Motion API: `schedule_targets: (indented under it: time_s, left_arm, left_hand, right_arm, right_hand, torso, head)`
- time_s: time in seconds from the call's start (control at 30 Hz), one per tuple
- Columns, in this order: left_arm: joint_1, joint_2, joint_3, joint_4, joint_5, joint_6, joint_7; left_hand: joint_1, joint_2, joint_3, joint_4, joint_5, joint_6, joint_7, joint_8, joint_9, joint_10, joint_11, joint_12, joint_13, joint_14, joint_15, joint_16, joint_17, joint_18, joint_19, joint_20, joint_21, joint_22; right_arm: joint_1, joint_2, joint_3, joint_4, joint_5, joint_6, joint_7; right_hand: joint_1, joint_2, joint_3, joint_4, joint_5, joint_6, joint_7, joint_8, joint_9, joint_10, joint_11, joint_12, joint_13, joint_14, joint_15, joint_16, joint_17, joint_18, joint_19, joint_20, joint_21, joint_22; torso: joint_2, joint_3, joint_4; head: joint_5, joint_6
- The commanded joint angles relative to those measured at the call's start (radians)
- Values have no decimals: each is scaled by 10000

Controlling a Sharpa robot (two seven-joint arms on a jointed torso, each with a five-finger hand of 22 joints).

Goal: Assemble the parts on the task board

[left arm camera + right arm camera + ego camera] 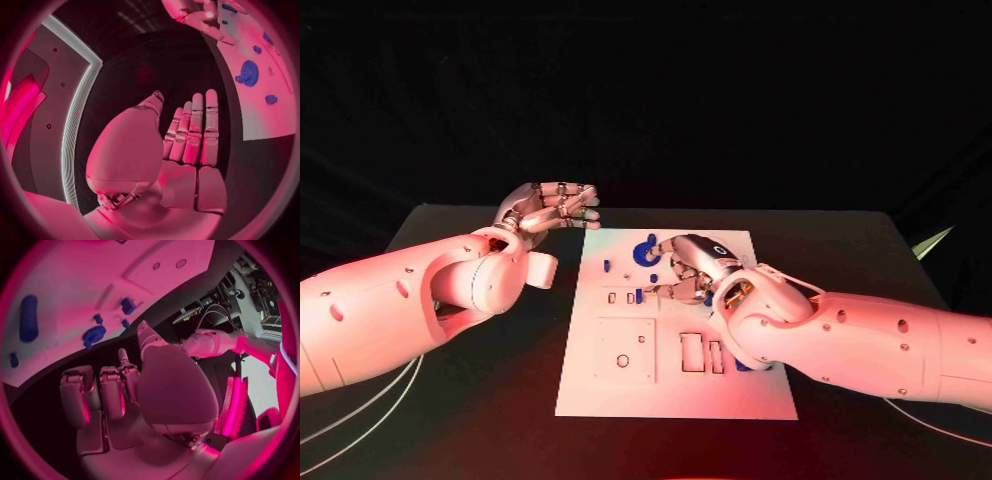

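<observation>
The black table [473, 400] carries the white task board [678, 385], which lies in its middle with its long side running away from the robot. The right arm [877, 345] comes in over the near right part of the board, and the right hand [692, 268] hangs over the board's far half, palm down. In the right wrist view its fingers [112, 395] are curled in toward the palm and nothing shows between them. The left arm [401, 305] lies over the table to the left of the board, and the left hand [553, 208] is lifted near the board's far left corner, off the board. In the left wrist view its fingers [199, 131] stand straight and close side by side, the thumb a little apart, holding nothing. The parts are mostly small blue pieces on the far half of the board: a round blue disc [646, 252] just left of the right hand, a small upright piece [606, 266] near the left edge, and another small piece [639, 296] lower down beside the fingers.
</observation>
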Motion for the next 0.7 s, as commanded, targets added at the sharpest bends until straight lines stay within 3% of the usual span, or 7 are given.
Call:
schedule_targets:
  time_s: [0.03, 0.17, 0.2, 0.27, 0.43, 0.57, 0.7]
  left_arm:
    - [10, 80, 6, -116, -1300, 543, -1288]
    - [14, 142, 8, -229, -2337, 1111, -2377]
    - [17, 164, 9, -258, -2767, 1358, -2781]
    - [42, 217, 10, -308, -3569, 1807, -3523]
    - [296, 543, 12, -559, -5631, 3215, -5597]
    - [434, 837, 9, -760, -6506, 4127, -6813]
    - [599, 1225, -106, -1001, -7117, 4900, -7701]
  left_hand:
    - [-216, -8, -65, 9, 9, -24, -18, 387, 159, 393, -147, 610, 288, 616, -256, 1264, 859, 124, 467, -231, 757, 426]
    - [-743, 76, -78, -4, 22, 34, -306, 1265, 542, 798, -489, 2063, 1175, 1391, -637, 3996, 2731, 108, 1054, -645, 2529, 1522]
    - [-943, -168, -26, -15, 2, -493, -483, 2233, 1065, -159, -464, 3695, 2414, 751, -684, 6047, 4418, 6, 505, -746, 4381, 3133]
    - [-1333, 150, 168, 4, 45, -622, -517, 3162, 1572, -239, -706, 5396, 3524, 2087, -787, 8459, 6738, -335, 1370, -735, 6585, 5932]
    - [-2390, 301, 87, 38, 21, -607, -923, 5091, 2773, -219, -1037, 8068, 5332, 3679, -1069, 11033, 9563, -785, 2655, -903, 8730, 8969]
    - [-2985, 472, -224, 86, 8, -513, -1180, 5760, 3395, 996, -1279, 9956, 7683, 4189, -1282, 11797, 10582, -996, 3365, -1110, 9359, 10077]
    - [-3191, 625, -451, 75, 0, -843, -1112, 5510, 3449, 1260, -1249, 10392, 8287, 4356, -1272, 12061, 10965, -1090, 3653, -1146, 9593, 10535]
  right_arm:
    - [293, -449, 31, 134, 2515, -642, 2274]
    - [667, -990, 47, 213, 4160, -411, 2951]
    - [779, -1164, 49, 228, 4597, -324, 3082]
    - [970, -1447, 52, 224, 5228, -169, 3235]
    - [1312, -2088, 56, 65, 6335, 139, 3377]
    - [1404, -2351, 55, -86, 6635, 266, 3353]
    - [1446, -2474, 54, -243, 6753, 350, 3303]
  right_hand:
    - [156, 94, 70, 102, 28, 287, -46, 194, 33, -46, -31, -37, 1535, 990, 21, -33, 2422, -63, 1035, 57, 23, 2619]
    - [133, 164, 91, 157, 11, 465, -108, 362, 73, -58, -86, -44, 1524, 985, -29, -40, 2403, -45, 1002, 16, -42, 2579]
    - [110, 181, 89, 169, 9, 489, -117, 391, 79, -56, -95, -41, 1526, 984, -37, -42, 2398, -46, 1004, 8, -37, 2582]
    - [52, 208, 75, 188, 1, 514, -131, 433, 88, -40, -108, -22, 1539, 988, -50, -37, 2414, -50, 1011, -5, -24, 2590]
    - [-62, 228, 5, 194, -16, 532, -152, 498, 99, -30, -128, -11, 1544, 993, -70, -31, 2432, -56, 1023, -27, 0, 2605]
    - [-84, 231, -10, 195, -18, 523, -153, 503, 98, -13, -130, 9, 1560, 998, -74, -24, 2452, -66, 1042, -31, 35, 2627]
    - [-98, 235, -20, 195, -18, 515, -154, 505, 97, -7, -132, 15, 1565, 997, -75, -24, 2451, -67, 1044, -34, 40, 2630]
  torso:
    - [-75, 11, -57]
    - [-147, 29, -100]
    - [-167, 33, -101]
    - [-195, 44, -101]
    - [-282, 87, -109]
    - [-322, 115, -97]
    - [-355, 153, -103]
  head:
    - [29, 47]
    - [67, 38]
    - [74, 37]
    - [78, 47]
    - [86, -4]
    - [85, -38]
    - [76, -94]
